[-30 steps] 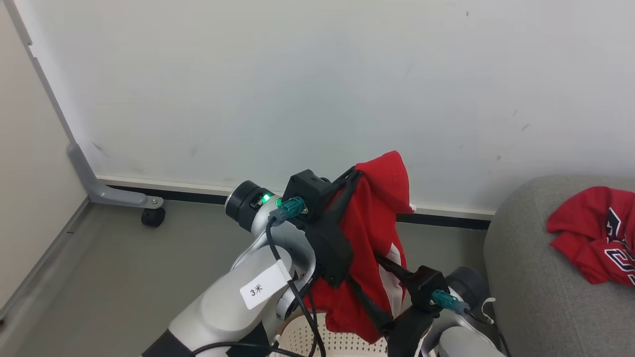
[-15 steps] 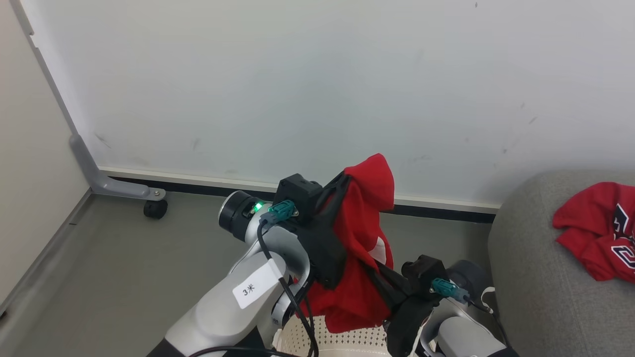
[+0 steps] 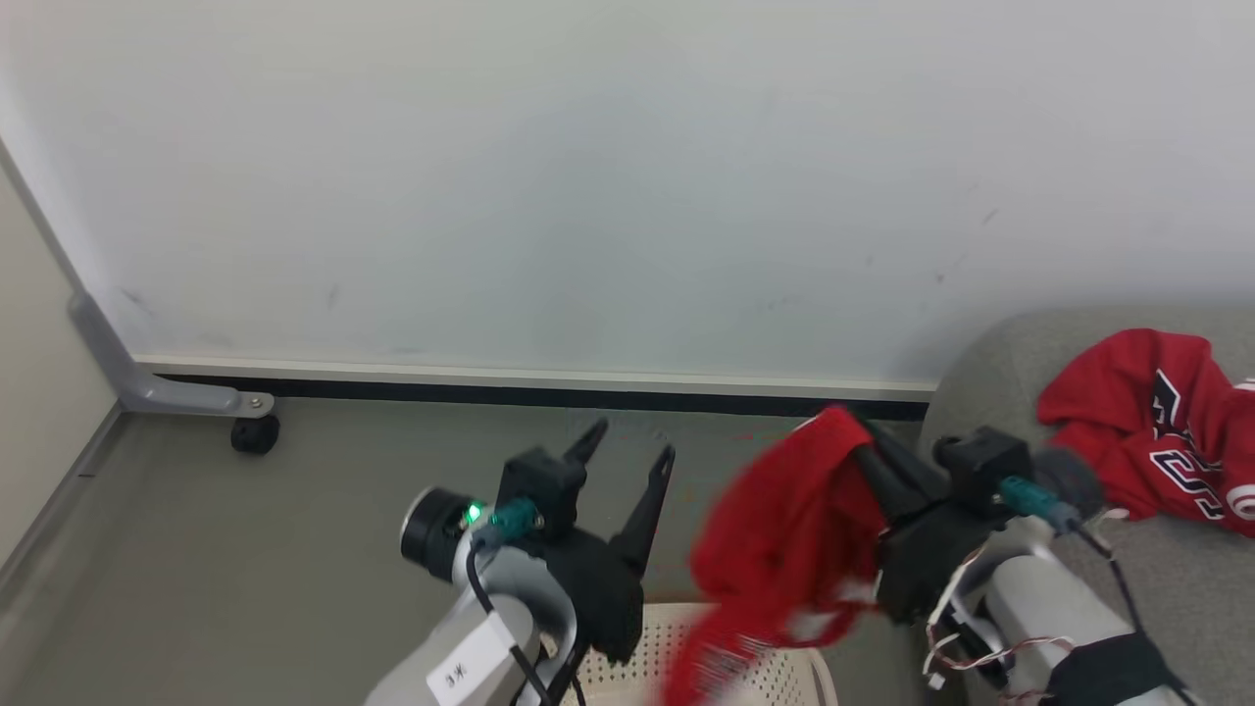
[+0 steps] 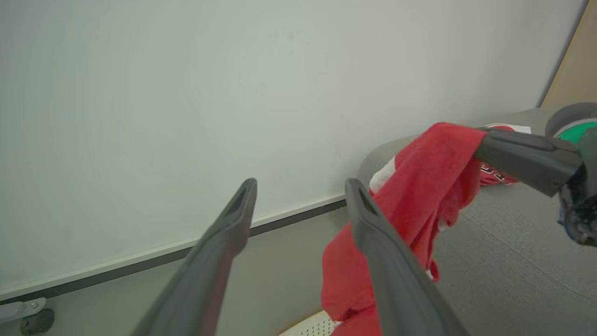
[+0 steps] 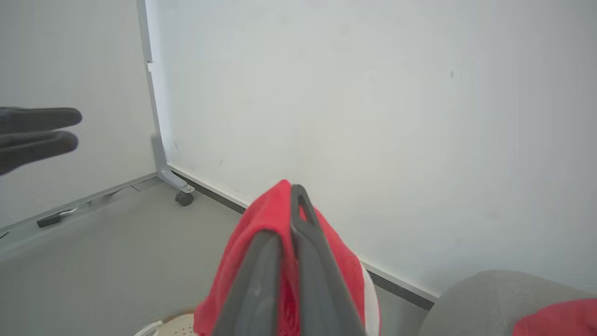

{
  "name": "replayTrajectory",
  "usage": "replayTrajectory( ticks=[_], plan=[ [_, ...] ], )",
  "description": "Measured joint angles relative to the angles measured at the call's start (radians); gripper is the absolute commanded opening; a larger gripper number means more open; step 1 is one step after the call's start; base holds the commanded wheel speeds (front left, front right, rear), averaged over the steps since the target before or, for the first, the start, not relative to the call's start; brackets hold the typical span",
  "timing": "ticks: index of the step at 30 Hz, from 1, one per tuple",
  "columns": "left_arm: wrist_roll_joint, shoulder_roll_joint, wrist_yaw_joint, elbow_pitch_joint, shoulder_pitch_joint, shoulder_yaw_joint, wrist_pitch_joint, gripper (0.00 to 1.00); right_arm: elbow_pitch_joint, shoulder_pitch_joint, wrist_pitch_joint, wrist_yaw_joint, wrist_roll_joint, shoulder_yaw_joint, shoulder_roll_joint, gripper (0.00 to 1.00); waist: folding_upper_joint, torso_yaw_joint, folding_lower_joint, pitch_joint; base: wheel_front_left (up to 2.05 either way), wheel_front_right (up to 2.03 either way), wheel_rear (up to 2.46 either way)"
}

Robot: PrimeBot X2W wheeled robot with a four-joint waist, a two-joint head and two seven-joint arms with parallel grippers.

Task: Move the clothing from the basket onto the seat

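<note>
My right gripper (image 3: 865, 443) is shut on a red garment (image 3: 784, 534) that hangs in the air over the basket (image 3: 816, 669) and just left of the seat (image 3: 1157, 588). The right wrist view shows its fingers (image 5: 298, 242) pressed together with red cloth (image 5: 238, 266) bunched around them. My left gripper (image 3: 631, 441) is open and empty, left of the hanging garment. In the left wrist view its fingers (image 4: 373, 233) stand spread, with the garment (image 4: 419, 186) beyond them. A second red garment (image 3: 1147, 422) with lettering lies crumpled on the seat.
A white wall panel (image 3: 588, 196) with a dark baseboard runs behind the scene. A grey metal foot with a caster (image 3: 253, 434) stands at the far left. Grey floor (image 3: 294, 549) lies between the panel and the basket.
My left gripper has let go of the red garment and opened. The right gripper, shut on it, has swung it right toward the seat. The camera has also shifted.
</note>
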State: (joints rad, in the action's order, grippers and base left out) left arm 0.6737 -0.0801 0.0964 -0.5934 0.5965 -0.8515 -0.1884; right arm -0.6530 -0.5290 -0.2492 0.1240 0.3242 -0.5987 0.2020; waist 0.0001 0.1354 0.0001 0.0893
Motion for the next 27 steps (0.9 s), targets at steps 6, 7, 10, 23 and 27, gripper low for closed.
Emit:
replayTrajectory(
  ticks=[6,7,10,23,27],
  plan=[
    [-0.001,-0.007,0.000,0.014,-0.088,-0.035,-0.016,1.00,0.088,0.017,0.000,-0.023,0.006,0.063,0.077,0.00,0.0000,-0.039,0.0000,0.002,0.00,0.00,0.00],
    [-0.001,-0.007,0.000,0.016,-0.101,-0.040,-0.017,1.00,0.103,0.027,0.000,-0.032,0.007,0.074,0.089,0.00,0.0000,-0.046,0.0000,0.002,0.00,0.00,0.00],
    [-0.003,-0.008,-0.001,0.026,-0.136,-0.060,-0.025,1.00,0.149,0.072,0.000,-0.059,0.012,0.105,0.125,0.00,-0.0001,-0.068,0.0000,0.004,0.00,0.00,0.00],
    [-0.007,-0.003,-0.010,0.094,-0.220,-0.092,-0.044,1.00,0.362,0.177,0.000,-0.121,0.007,0.170,0.257,0.00,-0.0001,-0.181,0.0000,0.008,0.00,0.00,0.00],
    [-0.008,0.004,-0.010,0.112,-0.233,-0.094,-0.053,1.00,0.437,0.193,0.000,-0.131,0.000,0.176,0.279,0.00,0.0000,-0.229,-0.0001,0.006,0.00,0.00,0.00]
  ],
)
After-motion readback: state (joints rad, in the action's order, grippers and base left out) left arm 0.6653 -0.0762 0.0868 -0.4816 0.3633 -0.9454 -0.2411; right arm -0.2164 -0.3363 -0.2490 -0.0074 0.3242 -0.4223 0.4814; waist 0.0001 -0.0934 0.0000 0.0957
